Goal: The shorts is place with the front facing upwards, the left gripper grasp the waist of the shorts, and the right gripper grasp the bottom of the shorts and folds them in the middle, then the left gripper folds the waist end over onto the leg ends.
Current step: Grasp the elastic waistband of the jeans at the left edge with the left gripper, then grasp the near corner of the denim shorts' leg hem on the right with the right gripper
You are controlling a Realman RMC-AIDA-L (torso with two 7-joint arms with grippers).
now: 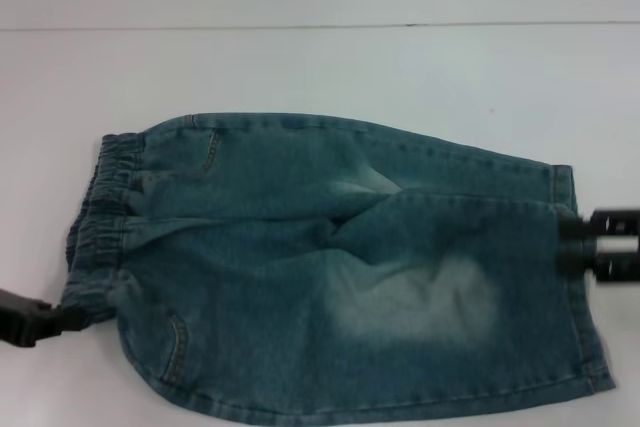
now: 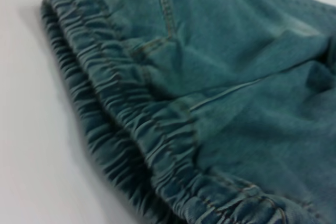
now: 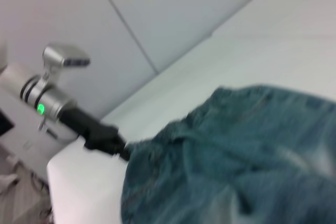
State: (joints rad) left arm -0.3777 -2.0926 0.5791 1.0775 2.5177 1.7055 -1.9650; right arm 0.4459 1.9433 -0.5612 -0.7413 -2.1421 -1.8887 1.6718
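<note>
Blue denim shorts (image 1: 340,267) lie flat on the white table, elastic waist (image 1: 100,217) to the left and leg hems (image 1: 585,327) to the right. My left gripper (image 1: 62,319) is at the near corner of the waist, shut on the waistband. The right wrist view shows it from afar as a black tip (image 3: 122,149) pinching the fabric edge. My right gripper (image 1: 568,239) hovers by the leg hem near where the two legs meet. In the left wrist view the gathered waistband (image 2: 131,129) fills the picture.
The white table (image 1: 320,67) spreads behind and around the shorts. Its far edge runs along a seam (image 1: 300,27). The right wrist view shows the table's corner (image 3: 58,166) and floor beyond it.
</note>
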